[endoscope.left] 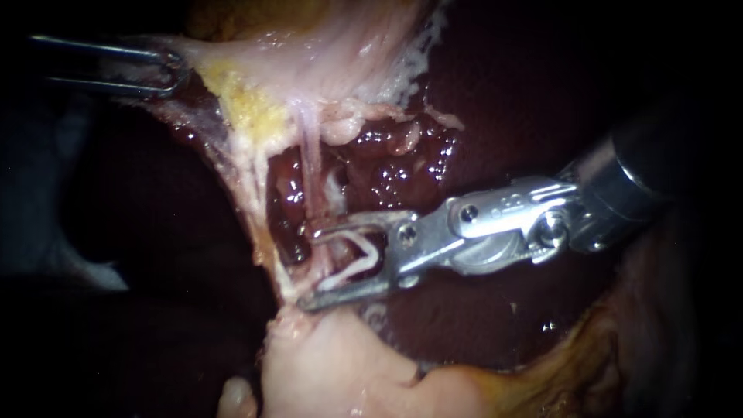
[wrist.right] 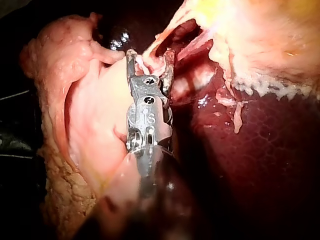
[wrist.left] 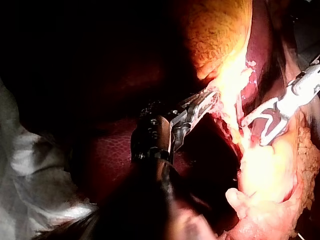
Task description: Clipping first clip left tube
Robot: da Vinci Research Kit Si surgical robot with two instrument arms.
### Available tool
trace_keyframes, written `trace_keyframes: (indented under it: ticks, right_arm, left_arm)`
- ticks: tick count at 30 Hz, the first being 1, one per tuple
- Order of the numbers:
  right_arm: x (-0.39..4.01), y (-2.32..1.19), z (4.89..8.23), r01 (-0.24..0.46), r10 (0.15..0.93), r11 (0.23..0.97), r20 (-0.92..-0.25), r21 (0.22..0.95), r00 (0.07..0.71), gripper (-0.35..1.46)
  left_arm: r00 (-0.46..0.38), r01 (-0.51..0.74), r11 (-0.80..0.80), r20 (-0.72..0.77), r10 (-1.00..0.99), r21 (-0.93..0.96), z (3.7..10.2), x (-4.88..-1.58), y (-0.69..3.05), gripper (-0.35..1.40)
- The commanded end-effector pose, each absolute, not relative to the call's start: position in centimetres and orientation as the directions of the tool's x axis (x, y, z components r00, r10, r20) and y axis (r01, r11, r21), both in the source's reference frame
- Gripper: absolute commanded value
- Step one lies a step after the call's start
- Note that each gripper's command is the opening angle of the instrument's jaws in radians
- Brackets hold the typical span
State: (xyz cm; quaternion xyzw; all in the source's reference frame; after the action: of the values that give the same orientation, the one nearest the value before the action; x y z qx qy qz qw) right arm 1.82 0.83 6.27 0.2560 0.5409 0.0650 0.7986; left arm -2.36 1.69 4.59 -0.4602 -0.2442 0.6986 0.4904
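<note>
Your right instrument [endoscope.left: 311, 267]: end effector grips open clip [endoscope.left: 362, 259] astride tube [endoscope.left: 308, 162]. Your left instrument [endoscope.left: 176, 70], above tube: end effector pinches pale tissue [endoscope.left: 309, 54].

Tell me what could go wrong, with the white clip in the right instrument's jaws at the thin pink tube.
First, the thin pink tube lies near the tips of the white V-shaped clip, so closing may catch it only partly. Second, the lower jaw of the right instrument touches pale tissue, which the clip might trap. Third, the left instrument holds the pale membrane taut; a slip would slacken the tube.
</note>
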Motion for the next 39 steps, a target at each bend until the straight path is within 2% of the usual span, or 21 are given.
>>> trace_keyframes:
  ticks: [1,9,23,33,39]
  right_arm:
    - [1.83,0.82,6.31,0.173,0.382,0.859,-0.829,0.482,0.408,0.48]
    - [2.08,0.72,6.47,0.182,0.372,0.863,-0.836,0.472,0.403,0.48]
    - [2.51,0.50,6.53,0.310,0.377,0.820,-0.861,0.482,0.342,0.45]
    - [2.75,0.44,6.59,0.311,0.402,0.808,-0.854,0.500,0.331,0.44]
    - [2.79,0.35,6.46,0.304,0.448,0.785,-0.834,0.539,0.322,0.43]
  left_arm:
    - [-0.095,-0.461,-0.400,-0.403,0.910,-0.792,4.59,-2.36,1.69,-0.35]
    - [-0.098,-0.460,-0.404,-0.407,0.908,-0.791,4.58,-2.39,1.69,-0.35]
    - [-0.097,-0.460,-0.403,-0.407,0.908,-0.791,4.58,-2.41,1.70,-0.35]
    - [-0.096,-0.461,-0.403,-0.406,0.909,-0.791,4.58,-2.43,1.71,-0.35]
    - [-0.096,-0.461,-0.403,-0.406,0.909,-0.791,4.59,-2.43,1.72,-0.35]
